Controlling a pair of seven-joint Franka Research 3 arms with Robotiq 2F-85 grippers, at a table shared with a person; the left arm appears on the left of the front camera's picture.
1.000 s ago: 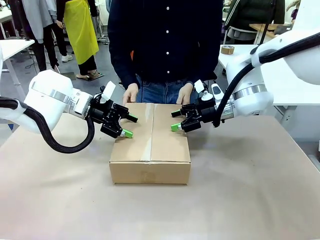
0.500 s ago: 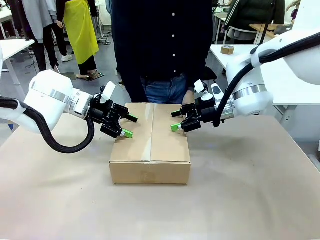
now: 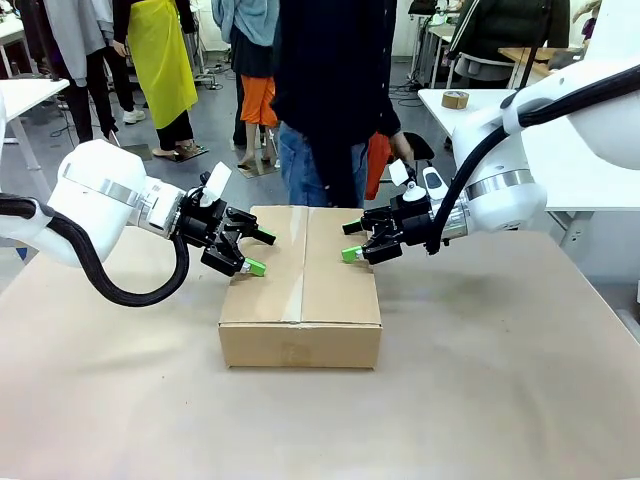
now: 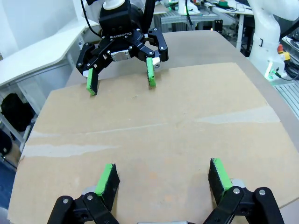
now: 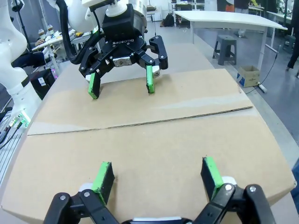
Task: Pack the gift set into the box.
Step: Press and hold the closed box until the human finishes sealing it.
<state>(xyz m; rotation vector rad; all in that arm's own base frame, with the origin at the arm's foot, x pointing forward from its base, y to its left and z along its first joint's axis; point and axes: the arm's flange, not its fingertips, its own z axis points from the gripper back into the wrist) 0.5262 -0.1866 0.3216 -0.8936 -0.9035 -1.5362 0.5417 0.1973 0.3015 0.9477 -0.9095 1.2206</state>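
The box sits near the middle of the surface, a little toward its far edge, with its top flaps folded shut and a seam running across the top from the near side to the far side. The gift set itself cannot be seen anywhere on the surface; whether it lies inside the closed box cannot be told.

The left end effector hangs over the box's left top edge, its fingers spread wide and holding nothing, one green pad low just above the left flap. The right end effector hangs over the right flap near the far right corner of the box, also spread wide and empty, its green pad close above the cardboard. The two face each other across the top seam.

In the left wrist view the box top spreads out below the left end effector's own green-padded fingers, which stand far apart with bare cardboard between them; the right end effector shows opposite, pads apart and pointing down at the far flap. In the right wrist view the same holds in mirror: wide-set fingers at the bottom, the flap seam crossing the cardboard, and the left end effector open on the other side.

A person in dark clothes stands beyond the far edge of the surface, turned sideways, hands away from the box.
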